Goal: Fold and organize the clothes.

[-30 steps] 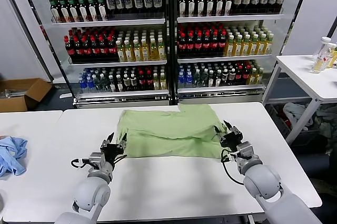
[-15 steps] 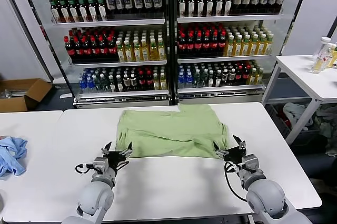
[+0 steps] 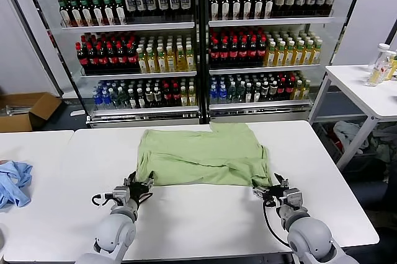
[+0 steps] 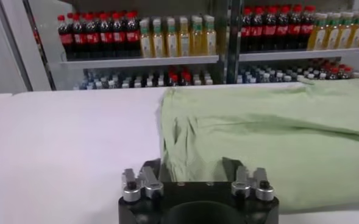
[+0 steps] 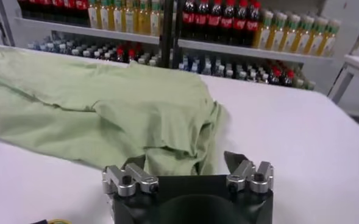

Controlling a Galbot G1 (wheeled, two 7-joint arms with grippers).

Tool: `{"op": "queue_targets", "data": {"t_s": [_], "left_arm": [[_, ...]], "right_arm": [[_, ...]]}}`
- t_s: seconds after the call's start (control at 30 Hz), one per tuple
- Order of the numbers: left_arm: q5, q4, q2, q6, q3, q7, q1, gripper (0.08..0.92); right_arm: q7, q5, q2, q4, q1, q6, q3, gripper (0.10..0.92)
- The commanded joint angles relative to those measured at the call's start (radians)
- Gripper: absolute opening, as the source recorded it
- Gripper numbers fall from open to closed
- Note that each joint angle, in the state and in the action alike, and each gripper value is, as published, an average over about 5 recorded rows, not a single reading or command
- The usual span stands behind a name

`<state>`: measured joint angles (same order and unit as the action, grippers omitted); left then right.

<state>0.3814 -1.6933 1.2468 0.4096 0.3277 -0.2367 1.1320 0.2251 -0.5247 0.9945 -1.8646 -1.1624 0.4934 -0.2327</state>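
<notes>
Far left on the white table (image 3: 205, 220): a small blue garment (image 3: 13, 180), untouched. Left gripper (image 3: 138, 184) beside the near left corner of the green shirt (image 3: 201, 155), jaws apart, empty. Shirt mid-table, folded once maybe, more folds likely left. Right gripper (image 3: 273, 188) at the near right corner, jaws apart, empty. Behind: drink shelves (image 3: 198, 41), side table (image 3: 366, 90) on the right.

You can see the fingertips of either tool in its own wrist view. The polo shirt (image 4: 277, 134) beyond the left tool runs off the picture's edge, its printed front hidden.
</notes>
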Motion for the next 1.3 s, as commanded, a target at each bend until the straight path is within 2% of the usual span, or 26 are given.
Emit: {"op": "queue_targets", "data": {"t_s": [0.03, 0.43, 0.57, 0.67, 1.3], "left_arm": [[0.015, 0.006, -0.006, 0.017, 0.003, 0.007, 0.010, 0.540], [0.056, -0.037, -0.031, 0.009, 0.021, 0.039, 0.042, 0.206], [0.062, -0.083, -0.038, 0.007, 0.029, 0.047, 0.082, 0.173], [0.059, -0.131, -0.039, 0.006, 0.036, 0.050, 0.131, 0.171], [-0.029, -0.457, 0.005, 0.013, 0.123, 0.051, 0.518, 0.142]], "right_arm": [[0.000, -0.035, 0.004, 0.018, 0.012, 0.017, 0.008, 0.637], [-0.022, -0.044, -0.048, 0.005, 0.003, 0.010, -0.006, 0.308], [-0.027, -0.041, -0.068, -0.033, -0.035, 0.009, -0.020, 0.187], [-0.027, -0.032, -0.083, -0.087, -0.091, 0.007, -0.040, 0.126], [-0.026, 0.103, -0.125, -0.358, -0.578, -0.020, -0.250, 0.114]]}}
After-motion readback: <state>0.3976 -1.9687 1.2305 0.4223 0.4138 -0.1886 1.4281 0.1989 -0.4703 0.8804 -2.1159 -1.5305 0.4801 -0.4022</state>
